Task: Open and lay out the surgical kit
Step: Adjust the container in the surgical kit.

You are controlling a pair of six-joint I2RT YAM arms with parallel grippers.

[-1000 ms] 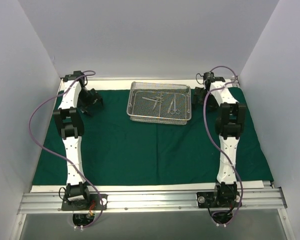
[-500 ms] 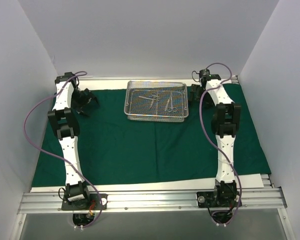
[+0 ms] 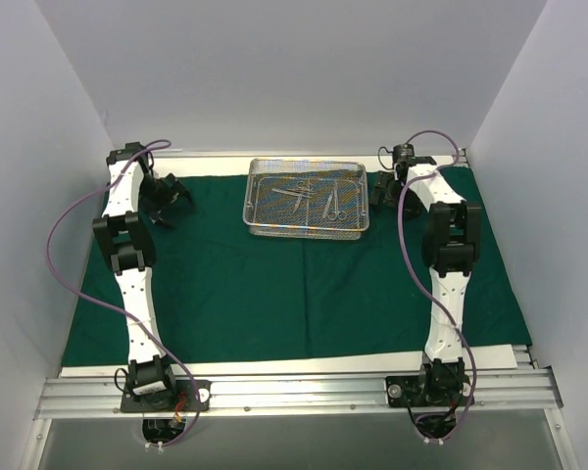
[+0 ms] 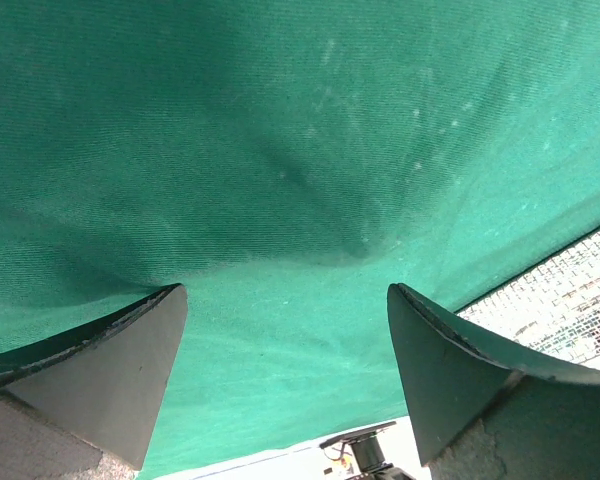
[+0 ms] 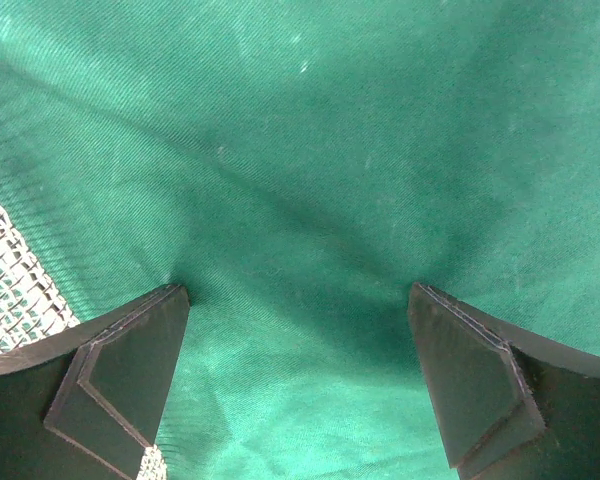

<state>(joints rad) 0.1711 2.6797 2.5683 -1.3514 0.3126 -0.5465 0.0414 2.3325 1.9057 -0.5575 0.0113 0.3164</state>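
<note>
The dark green cloth [image 3: 274, 284] lies spread flat over the table [image 3: 274, 364], covering most of the work surface. The wire-mesh tray [image 3: 305, 232] stands on the cloth at 12 o'clock from the cloth's centre, close to the far edge. The slim silver instruments [image 3: 314, 196] lie inside the tray (their individual types cannot be resolved from above). The left gripper [image 3: 171, 196] is positioned at 9 o'clock from the tray, low over the cloth, apart from the tray. Its fingers [image 4: 130, 370] are spread wide, with only green fabric between them; a shallow crease shows in the cloth ahead of the tips. The right gripper [image 3: 380, 188] is positioned at 3 o'clock from the tray, just beside its short wall. Its fingers [image 5: 120, 370] are likewise spread wide and hold nothing. Whether either pair of fingertips touches the cloth cannot be confirmed. Mesh is visible at the 3 o'clock margin of the left wrist view and at the 9 o'clock margin of the right wrist view.
</note>
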